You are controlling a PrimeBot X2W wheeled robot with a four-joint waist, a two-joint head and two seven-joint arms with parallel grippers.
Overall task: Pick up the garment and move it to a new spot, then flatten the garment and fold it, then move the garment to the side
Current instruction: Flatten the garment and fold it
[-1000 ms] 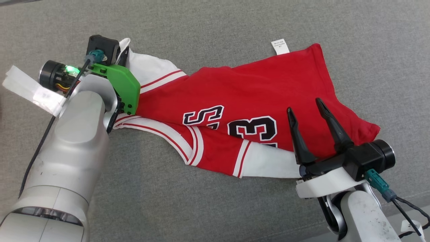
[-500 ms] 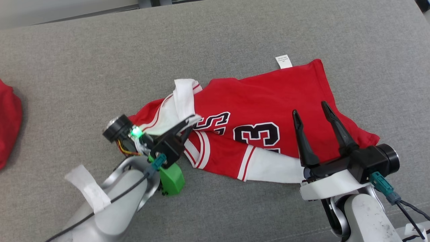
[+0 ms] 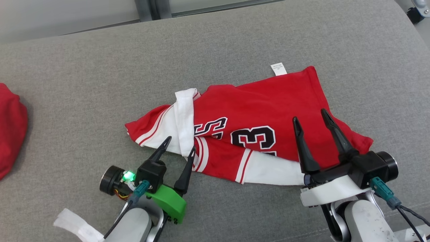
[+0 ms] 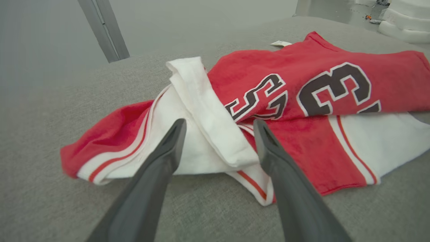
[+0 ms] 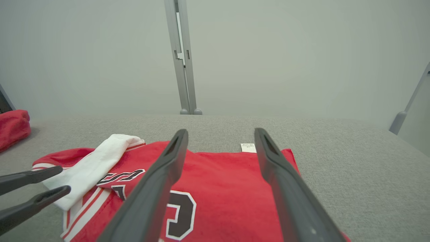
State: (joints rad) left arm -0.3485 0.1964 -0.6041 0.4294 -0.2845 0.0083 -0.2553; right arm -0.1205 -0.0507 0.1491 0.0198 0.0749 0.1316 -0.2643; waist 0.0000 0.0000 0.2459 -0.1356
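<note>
Locating the garment first, Inspector B: where does it lie?

B: The red jersey with white sleeves and striped trim (image 3: 262, 111) lies at the centre of the head view on the grey woven fabric surface (image 3: 100, 84). It is doubled over on itself, and a white band is bunched across its left end. A separate red cloth (image 3: 10, 127) sits at the far left edge, well apart.

A: State of the claws?

B: The left gripper (image 3: 181, 143), lower left of centre, has its fingers spread wide and holds nothing; its tips hang just at the jersey's near left edge. The right gripper (image 3: 309, 114), lower right, is likewise spread and empty above the jersey's right part. It does not touch the cloth.

A: Recommendation for the fold in hand?

B: In my judgement, smooth the bunched white band flat first. Then pinch the near edge at both ends, through every layer, and carry both ends over together so the hem lines meet squarely.

A: Any legible marking?

B: A black numeral "3" (image 3: 253, 136), outlined in white. Above it is a partial word whose "S" (image 3: 210, 126) alone reads clearly. The white sewn label (image 3: 278, 69) at the upper edge carries print too small to read.
</note>
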